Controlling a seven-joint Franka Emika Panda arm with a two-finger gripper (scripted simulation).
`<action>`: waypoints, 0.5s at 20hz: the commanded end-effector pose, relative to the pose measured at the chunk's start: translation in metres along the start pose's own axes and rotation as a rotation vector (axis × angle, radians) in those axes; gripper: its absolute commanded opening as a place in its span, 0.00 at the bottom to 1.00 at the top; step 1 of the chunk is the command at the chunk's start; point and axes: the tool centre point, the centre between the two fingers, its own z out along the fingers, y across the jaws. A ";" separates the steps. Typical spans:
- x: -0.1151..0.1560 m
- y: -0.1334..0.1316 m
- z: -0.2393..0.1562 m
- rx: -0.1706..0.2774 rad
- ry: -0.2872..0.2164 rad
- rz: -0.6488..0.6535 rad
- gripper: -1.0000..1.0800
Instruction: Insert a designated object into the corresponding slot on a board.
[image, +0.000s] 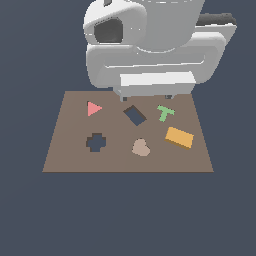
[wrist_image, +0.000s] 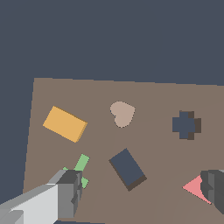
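The flat orange rectangular block (image: 179, 137) lies on the brown board (image: 120, 161) toward the exterior view's right, apart from everything else. It also shows in the wrist view (wrist_image: 64, 124). The dark navy tilted rectangular slot (image: 134, 115) is empty near the board's middle and shows in the wrist view (wrist_image: 127, 169) on the board (wrist_image: 153, 94). My gripper (image: 146, 96) hangs open and empty over the board's far edge, above the slot. In the wrist view the gripper (wrist_image: 142, 192) shows one fingertip (wrist_image: 70, 192) beside the green T and the other at the frame edge.
A green T (image: 165, 113) sits between the slot and the orange block. A tan heart (image: 141, 147), a dark cross-shaped hole (image: 96, 142) and a red triangle (image: 93, 108) are also on the board. The arm's white body fills the space behind the board.
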 end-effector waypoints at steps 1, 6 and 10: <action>0.000 0.000 0.000 0.000 0.000 0.000 0.96; 0.002 -0.002 0.003 0.001 -0.001 -0.020 0.96; 0.005 -0.005 0.009 0.002 -0.004 -0.066 0.96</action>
